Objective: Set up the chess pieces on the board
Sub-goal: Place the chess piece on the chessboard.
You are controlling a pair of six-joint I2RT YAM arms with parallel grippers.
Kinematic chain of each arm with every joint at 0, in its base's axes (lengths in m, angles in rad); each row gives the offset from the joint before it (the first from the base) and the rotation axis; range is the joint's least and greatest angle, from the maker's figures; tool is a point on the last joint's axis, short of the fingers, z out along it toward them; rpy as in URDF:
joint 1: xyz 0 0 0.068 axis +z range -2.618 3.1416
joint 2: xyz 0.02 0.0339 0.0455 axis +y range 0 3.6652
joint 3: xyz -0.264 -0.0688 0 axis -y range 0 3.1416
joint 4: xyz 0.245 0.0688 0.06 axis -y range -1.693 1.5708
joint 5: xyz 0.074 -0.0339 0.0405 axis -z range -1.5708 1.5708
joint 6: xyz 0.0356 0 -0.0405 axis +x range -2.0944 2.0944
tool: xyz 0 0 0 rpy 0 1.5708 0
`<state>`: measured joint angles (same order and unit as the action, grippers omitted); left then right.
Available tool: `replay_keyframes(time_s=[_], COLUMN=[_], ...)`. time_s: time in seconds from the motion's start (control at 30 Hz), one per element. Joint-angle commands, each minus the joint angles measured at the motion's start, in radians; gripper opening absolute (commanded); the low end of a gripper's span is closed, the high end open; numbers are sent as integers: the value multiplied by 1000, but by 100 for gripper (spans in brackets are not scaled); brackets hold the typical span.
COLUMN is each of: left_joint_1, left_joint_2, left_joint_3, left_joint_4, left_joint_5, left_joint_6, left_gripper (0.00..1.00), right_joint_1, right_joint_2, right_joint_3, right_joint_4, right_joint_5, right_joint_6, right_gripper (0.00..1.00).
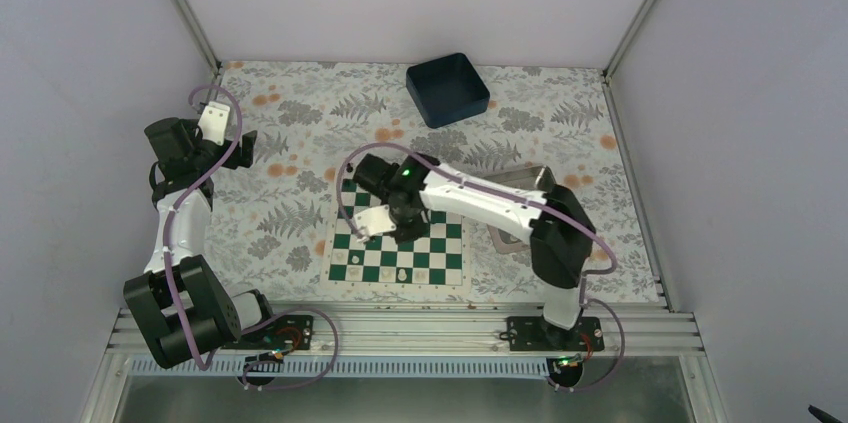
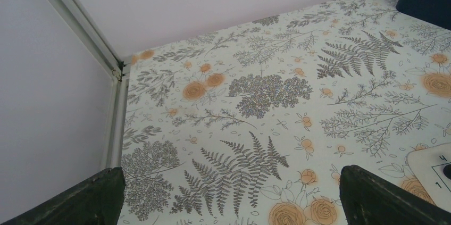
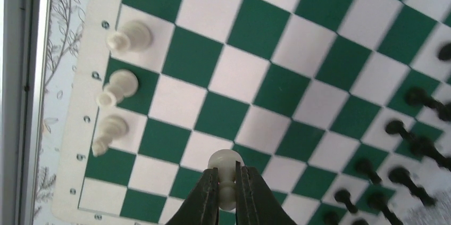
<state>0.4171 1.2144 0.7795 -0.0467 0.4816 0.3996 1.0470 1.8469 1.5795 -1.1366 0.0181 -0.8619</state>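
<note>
Finding: left jaws wide apart, empty, over the worktop [image 2: 266, 92]. The right jaws are clamped on a white pawn [image 3: 225, 161], lower centre, above the board [image 3: 239, 76]. Recommended: carry it across to the left, lower it, centre it on one square near the three white pieces [image 3: 121, 84] at left, then release.

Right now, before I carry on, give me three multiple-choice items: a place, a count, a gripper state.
1. Where is the dark blue square bin relative to the green-and-white chessboard? A) beyond its far edge B) on top of it C) on its near side
2. Right wrist view: how many cream plastic chess pieces stand free along the board's edge? A) two B) three C) five
3. The right gripper is: A) open, empty B) shut on a cream pawn C) shut, empty
Answers: 1 A: the bin sits past the board. 2 B: three stand in a row. 3 B: its fingers pinch the pawn's neck.
</note>
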Motion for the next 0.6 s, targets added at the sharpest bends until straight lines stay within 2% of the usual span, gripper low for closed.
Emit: replay_keyframes(time_s=[0.0,0.23,0.57], left_joint_1=[5,4,5], left_joint_2=[-21,-20,-20], left_joint_3=[-12,-10,-16], left_joint_4=[-2,-4,1], left_joint_5=[6,14,15], left_joint_6=[-7,-7,-7], left_gripper=[100,100,100], right_joint_1=[60,120,125], right_joint_2=[66,149,239], right_joint_3=[32,40,85], right_joint_4=[39,101,128], right_joint_5=[-43,-68,-90], right_joint_6=[8,-4,-18], right_gripper=[8,8,8])
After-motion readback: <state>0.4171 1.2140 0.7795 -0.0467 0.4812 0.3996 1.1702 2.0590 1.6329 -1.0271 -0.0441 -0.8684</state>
